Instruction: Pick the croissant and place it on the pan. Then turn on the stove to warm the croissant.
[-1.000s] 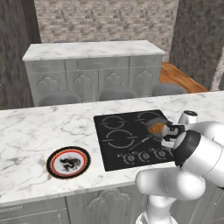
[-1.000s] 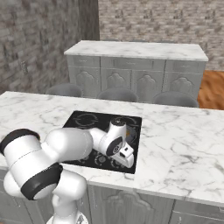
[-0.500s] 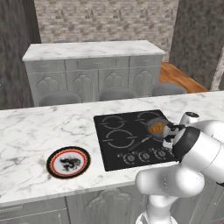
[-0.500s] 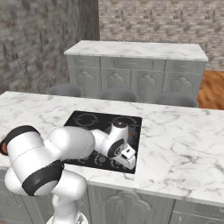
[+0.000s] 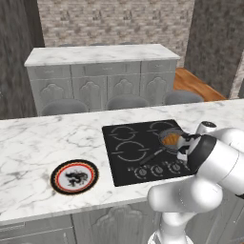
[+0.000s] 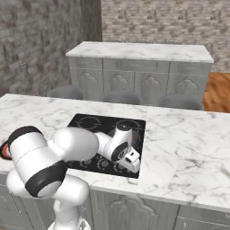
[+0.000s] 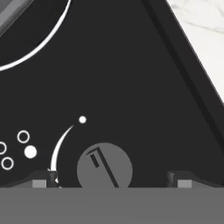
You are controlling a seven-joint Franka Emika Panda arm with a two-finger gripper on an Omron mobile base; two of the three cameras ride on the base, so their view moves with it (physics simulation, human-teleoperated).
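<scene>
Golden-brown croissant [image 5: 171, 139] is seated in the dark pan [image 5: 166, 137] on the black stove [image 5: 128, 155]. Gripper [image 7: 111, 181] is spread wide, straddling a grey knob [image 7: 104, 165].

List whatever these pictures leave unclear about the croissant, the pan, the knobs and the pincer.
- Croissant: left base view, a small orange patch in the pan; the arm covers its right side.
- Pan handle: left base view, too thin to follow to its end.
- Knob under the pincer: hand view, lower part hidden by the grey gripper body; contact cannot be judged.
- Knob row on the stove: right base view, partly behind the arm.
</scene>
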